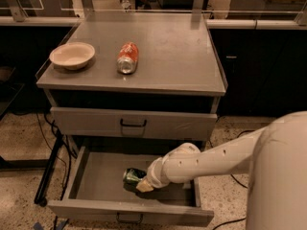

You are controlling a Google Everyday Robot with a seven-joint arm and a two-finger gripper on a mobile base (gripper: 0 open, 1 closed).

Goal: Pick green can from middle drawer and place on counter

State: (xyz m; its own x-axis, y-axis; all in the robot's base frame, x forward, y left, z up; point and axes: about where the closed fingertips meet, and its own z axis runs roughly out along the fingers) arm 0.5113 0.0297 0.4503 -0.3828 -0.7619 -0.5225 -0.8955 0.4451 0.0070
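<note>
The green can (131,176) lies on its side on the floor of the open middle drawer (96,176), near the middle. My gripper (143,183) reaches down into the drawer at the end of the white arm (201,164) and sits right against the can's right end. The counter (168,47) is the grey metal top above.
An orange-red can (128,58) lies on its side on the counter, with a pale bowl (72,55) to its left. A shut grey drawer front (132,123) sits above the open drawer. My white robot body (280,176) fills the lower right. Dark cabinets stand at both sides.
</note>
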